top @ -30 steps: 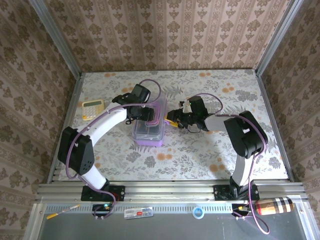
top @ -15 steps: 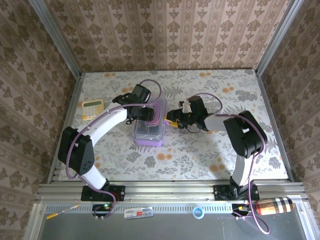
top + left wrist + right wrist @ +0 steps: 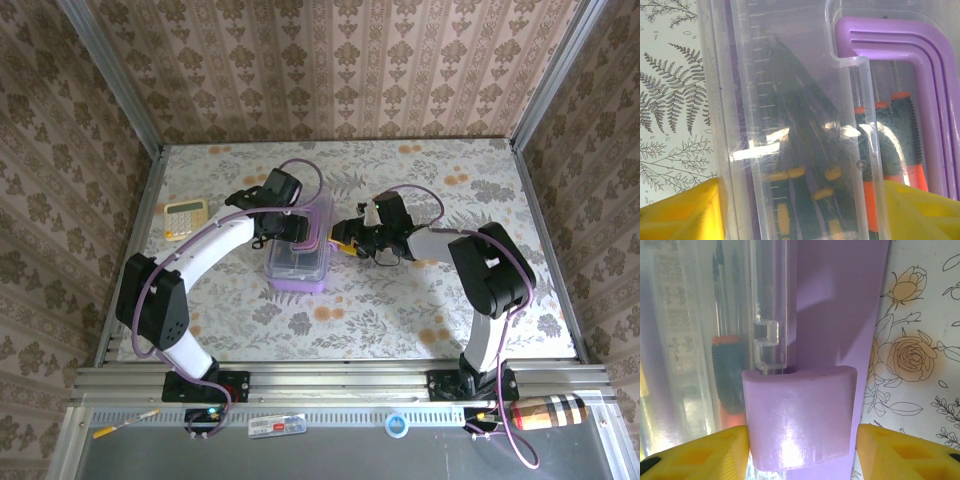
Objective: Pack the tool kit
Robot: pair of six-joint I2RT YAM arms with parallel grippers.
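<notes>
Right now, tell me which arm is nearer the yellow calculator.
Left. The left arm passes just right of the calculator on its way to the purple box; the right arm reaches in from the box's far side.

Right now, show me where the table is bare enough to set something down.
Bare: the far strip of table between the back wall and the tool kit; the near stretch in front of the kit; the right edge beyond the right arm. Crowded: the middle, where left gripper and right gripper flank the kit, and the corner by the calculator.
</notes>
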